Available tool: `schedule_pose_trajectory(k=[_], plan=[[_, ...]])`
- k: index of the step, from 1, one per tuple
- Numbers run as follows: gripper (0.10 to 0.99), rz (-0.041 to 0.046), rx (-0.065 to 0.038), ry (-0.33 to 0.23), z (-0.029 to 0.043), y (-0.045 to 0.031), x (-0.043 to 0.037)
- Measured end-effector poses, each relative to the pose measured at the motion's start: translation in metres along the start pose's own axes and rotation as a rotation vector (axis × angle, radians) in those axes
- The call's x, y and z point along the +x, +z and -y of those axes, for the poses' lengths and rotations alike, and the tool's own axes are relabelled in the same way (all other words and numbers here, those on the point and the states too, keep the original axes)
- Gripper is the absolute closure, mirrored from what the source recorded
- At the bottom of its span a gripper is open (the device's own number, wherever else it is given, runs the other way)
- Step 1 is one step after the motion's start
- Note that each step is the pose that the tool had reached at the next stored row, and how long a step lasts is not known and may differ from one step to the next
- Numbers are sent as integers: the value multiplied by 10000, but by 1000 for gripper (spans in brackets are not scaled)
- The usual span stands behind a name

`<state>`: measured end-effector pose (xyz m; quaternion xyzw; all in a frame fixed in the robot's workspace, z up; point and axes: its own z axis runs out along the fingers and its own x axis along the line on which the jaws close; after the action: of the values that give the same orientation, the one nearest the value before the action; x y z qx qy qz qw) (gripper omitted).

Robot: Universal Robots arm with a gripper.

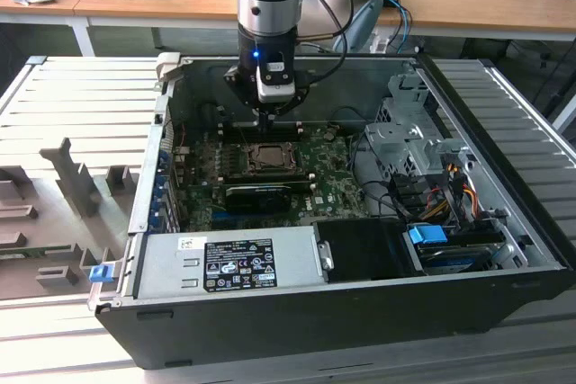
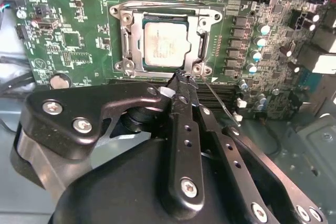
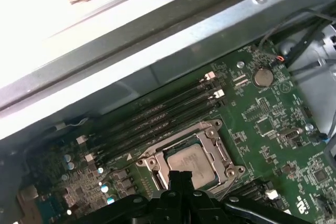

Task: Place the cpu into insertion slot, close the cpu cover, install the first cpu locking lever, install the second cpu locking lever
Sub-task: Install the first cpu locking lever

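Judging from how things lie, you are at the lever steps. The cpu (image 2: 164, 44) sits flat in the insertion slot (image 2: 126, 66) on the green motherboard (image 2: 79, 40). The cpu cover (image 2: 193, 30) appears to be down over it, framing the pale face of the chip through its central opening.

In the second wrist view, the gripper (image 2: 181, 76) hangs at the near edge of the slot. Its jaws are drawn close together, and I see nothing between them. Beside the tips, a thin wire lever (image 2: 218, 98) slants away from the slot's corner across the board. It looks unlatched to me. I cannot tell whether the tips touch it, or whether it is the first or the second lever.

As I judge it, the lever work calls for you to catch that thin wire without pushing on the cover or the chip. You would then swing it down and in under its hook. The wire is springy and easy to slip off, so keep the contact close to its bent end.

The count:
- **Task parts:** one cpu, one insertion slot and one cpu cover.
- **Levers:** two lever wires, as far as I can see. One is the slanting wire, and what looks like another wire (image 2: 168, 7) lies along the far side of the slot.
- **Other parts:** one coin battery (image 3: 262, 77) on the board, and one black expansion card (image 1: 261, 193) just beside the slot in the exterior view.
- **Memory slots:** a bank of long memory slots (image 3: 157, 114) runs too close together for a sure count.
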<state>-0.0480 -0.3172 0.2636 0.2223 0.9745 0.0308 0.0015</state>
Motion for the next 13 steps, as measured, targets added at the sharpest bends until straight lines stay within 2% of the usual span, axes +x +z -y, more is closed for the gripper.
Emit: schedule_pose_trajectory(k=[13], plan=[[980, -66, 12, -1087, -8, 1, 4]])
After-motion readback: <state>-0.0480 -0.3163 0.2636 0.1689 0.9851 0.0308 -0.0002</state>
